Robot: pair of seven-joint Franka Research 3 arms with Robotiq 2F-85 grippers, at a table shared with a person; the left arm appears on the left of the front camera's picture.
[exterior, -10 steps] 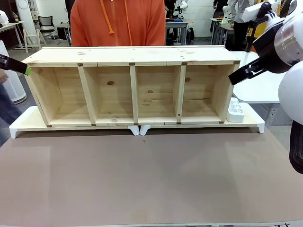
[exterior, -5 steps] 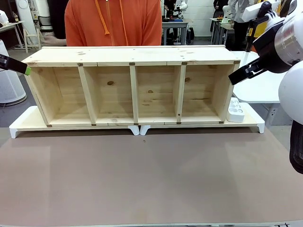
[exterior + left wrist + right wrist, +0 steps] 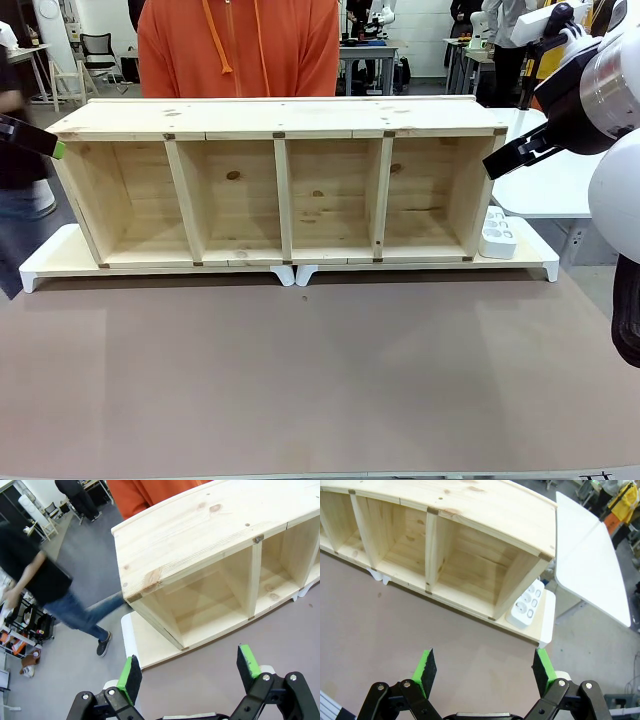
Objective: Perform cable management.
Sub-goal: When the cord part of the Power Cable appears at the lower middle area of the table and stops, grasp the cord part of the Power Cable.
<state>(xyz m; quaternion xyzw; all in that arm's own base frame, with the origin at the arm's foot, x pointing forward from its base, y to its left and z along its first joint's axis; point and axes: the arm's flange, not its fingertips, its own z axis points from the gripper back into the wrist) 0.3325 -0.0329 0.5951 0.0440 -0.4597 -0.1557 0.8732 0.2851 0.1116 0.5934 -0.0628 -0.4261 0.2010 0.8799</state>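
The cable is out of view. My left gripper (image 3: 45, 143) hangs at the far left, level with the top left corner of a long wooden shelf (image 3: 280, 118) that has several empty compartments. In the left wrist view, the left gripper (image 3: 189, 667) is open above the table, with the shelf's end compartment (image 3: 200, 595) beyond it. My right gripper (image 3: 515, 153) hovers by the shelf's top right corner. The right wrist view has the right gripper (image 3: 484, 666) open and empty above the brown table top, facing the shelf's right end (image 3: 470, 565).
A white power strip (image 3: 497, 232) lies on the white riser (image 3: 545, 264) right of the shelf; it is also in the right wrist view (image 3: 526, 610). A white side table (image 3: 550, 185) stands to the right. A person in orange (image 3: 240, 45) stands behind the shelf. Another person (image 3: 45, 580) walks past at the left.
A person in dark clothes has walked into view at the left edge. The person in orange shifted slightly. Both arms have stayed still.
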